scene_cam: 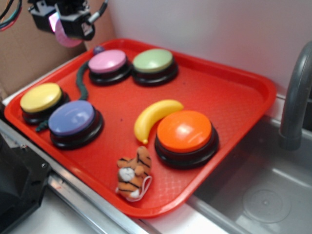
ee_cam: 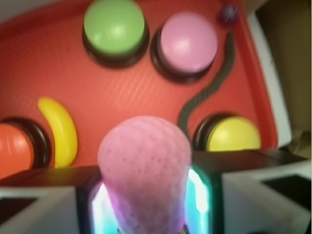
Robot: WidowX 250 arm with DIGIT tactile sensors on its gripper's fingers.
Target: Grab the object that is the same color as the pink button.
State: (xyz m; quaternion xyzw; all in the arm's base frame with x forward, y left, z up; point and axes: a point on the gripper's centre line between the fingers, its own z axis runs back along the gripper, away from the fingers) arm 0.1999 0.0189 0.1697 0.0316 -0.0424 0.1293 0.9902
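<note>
My gripper [scene_cam: 66, 29] hangs high above the tray's far left corner, shut on the pink ball [scene_cam: 66, 38]. In the wrist view the dimpled pink ball [ee_cam: 145, 170] is squeezed between the two lit pads and fills the lower middle. The gripper [ee_cam: 145, 204] holds it well clear of the tray. The pink button [scene_cam: 107, 62] has a pink domed top on a black base and sits at the tray's back left, below and right of the gripper. From the wrist the pink button [ee_cam: 188, 43] shows at the top.
On the red tray [scene_cam: 229, 92] stand a green button [scene_cam: 153, 61], yellow button [scene_cam: 41, 98], purple button [scene_cam: 72, 118] and large orange button [scene_cam: 184, 131]. A toy banana [scene_cam: 155, 116], tiger plush [scene_cam: 134, 173] and dark snake [scene_cam: 81, 80] lie among them. A sink [scene_cam: 263, 195] and faucet [scene_cam: 295, 102] are at right.
</note>
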